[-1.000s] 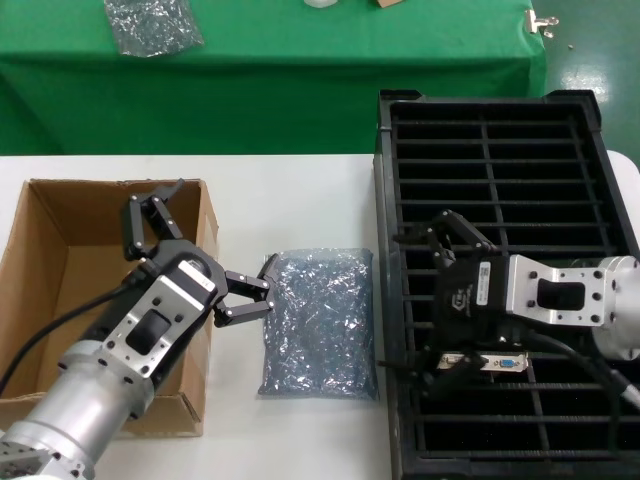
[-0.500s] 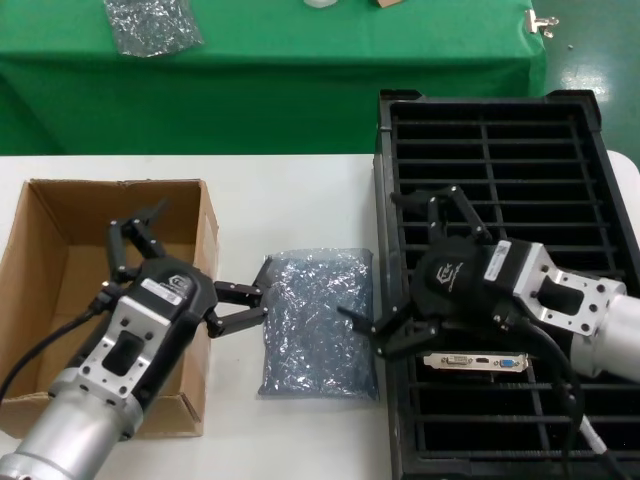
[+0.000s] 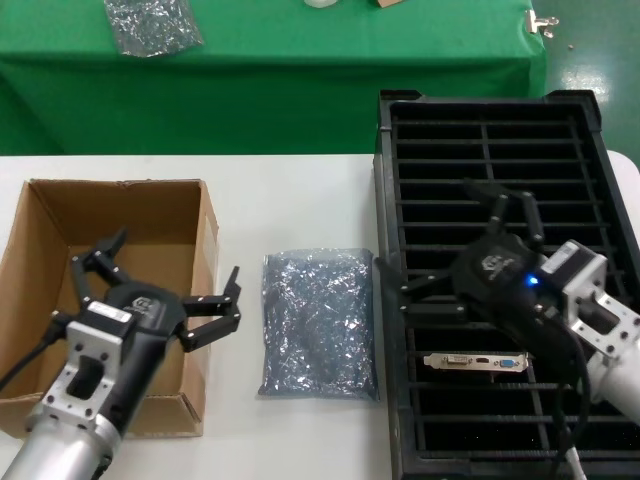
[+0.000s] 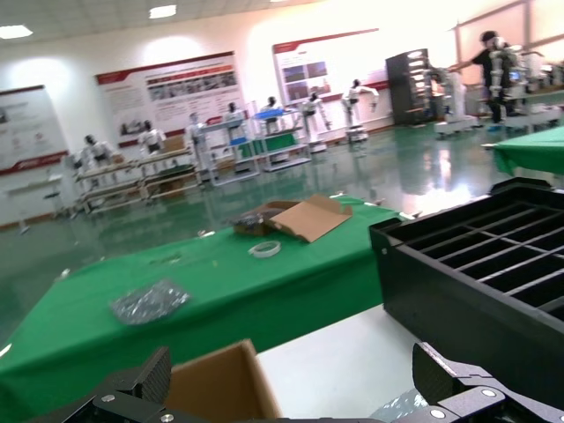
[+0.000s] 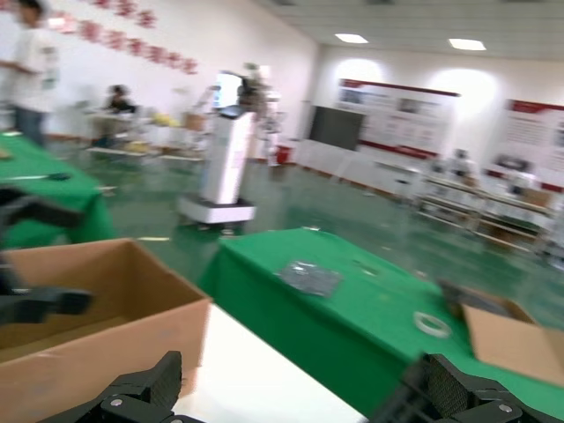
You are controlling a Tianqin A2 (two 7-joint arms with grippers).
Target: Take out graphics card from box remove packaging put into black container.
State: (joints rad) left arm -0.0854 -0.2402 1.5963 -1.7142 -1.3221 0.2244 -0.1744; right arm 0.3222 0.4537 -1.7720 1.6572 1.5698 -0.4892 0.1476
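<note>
White table (image 3: 300, 200) — graphics card (image 3: 476, 361) in black container (image 3: 560, 130)

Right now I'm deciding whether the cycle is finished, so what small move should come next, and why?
Probably lift the right pincer up and clear of the large black slotted plastic tray. The dark graphics card with its silver bracket already lies in a slot, the pincer is open and apart from it, and the grey shiny plastic bag lies empty on the white table. The left pincer hangs open over the brown cardboard box.

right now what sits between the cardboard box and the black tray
In the head view, the grey plastic bag lies flat on the white table between the box and the black tray, apart from the box.
</note>
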